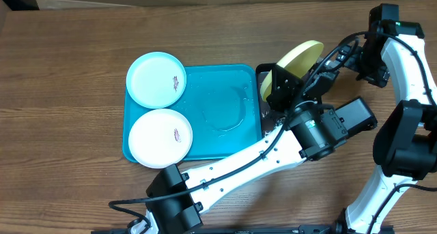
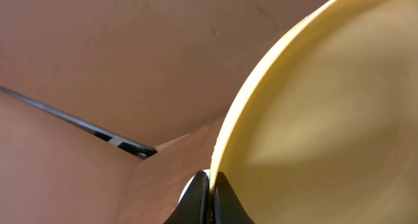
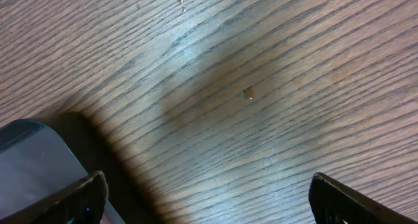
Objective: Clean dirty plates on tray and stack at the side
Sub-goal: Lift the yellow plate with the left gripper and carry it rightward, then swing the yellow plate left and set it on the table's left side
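Note:
The yellow-green-rimmed plate (image 1: 295,59) is lifted and tilted on edge above the black tray, right of the turquoise tray (image 1: 218,97). My left gripper (image 1: 278,92) is shut on its lower rim. In the left wrist view both fingers pinch the plate's yellow edge (image 2: 261,100) at the left gripper (image 2: 210,199). The light-blue-rimmed plate (image 1: 156,79) sits on the tray's back left corner and the white plate (image 1: 160,138) on its front left. Each shows a small brown-red smear. My right gripper (image 3: 209,201) stands wide open over bare wood, holding nothing.
A smaller glossy black tray (image 1: 262,114) lies against the turquoise tray's right side, under my left arm (image 1: 259,155). Its dark corner (image 3: 29,155) shows beside my right gripper's left finger. My right arm (image 1: 403,53) stands at the far right. Small crumbs (image 3: 248,93) dot the wood.

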`<action>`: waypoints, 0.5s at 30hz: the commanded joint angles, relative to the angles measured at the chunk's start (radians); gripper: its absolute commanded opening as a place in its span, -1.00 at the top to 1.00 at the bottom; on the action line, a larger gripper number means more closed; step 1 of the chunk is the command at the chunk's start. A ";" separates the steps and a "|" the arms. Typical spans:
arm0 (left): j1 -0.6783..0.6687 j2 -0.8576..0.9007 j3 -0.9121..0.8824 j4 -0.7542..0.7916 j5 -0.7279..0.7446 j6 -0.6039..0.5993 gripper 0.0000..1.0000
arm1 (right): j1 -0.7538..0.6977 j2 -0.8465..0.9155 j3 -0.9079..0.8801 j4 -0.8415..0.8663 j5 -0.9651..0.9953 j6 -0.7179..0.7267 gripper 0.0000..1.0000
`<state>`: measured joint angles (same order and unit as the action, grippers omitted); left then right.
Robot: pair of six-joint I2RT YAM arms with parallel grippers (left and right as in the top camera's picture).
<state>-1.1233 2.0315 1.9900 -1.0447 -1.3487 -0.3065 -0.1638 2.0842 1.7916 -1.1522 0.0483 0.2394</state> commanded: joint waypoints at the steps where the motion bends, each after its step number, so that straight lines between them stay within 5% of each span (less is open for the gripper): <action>1: 0.012 0.010 0.031 0.002 -0.029 -0.003 0.92 | -0.005 -0.025 0.008 0.003 -0.009 0.004 -1.00; 7: 0.022 0.010 0.031 0.002 0.063 -0.045 0.92 | -0.005 -0.025 0.008 0.003 -0.009 0.004 -1.00; 15: 0.193 0.011 0.014 0.032 0.669 -0.145 0.92 | -0.005 -0.025 0.008 0.003 -0.009 0.004 -1.00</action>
<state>-1.0336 2.0315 1.9900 -1.0321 -1.0035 -0.3737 -0.1638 2.0842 1.7916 -1.1526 0.0479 0.2394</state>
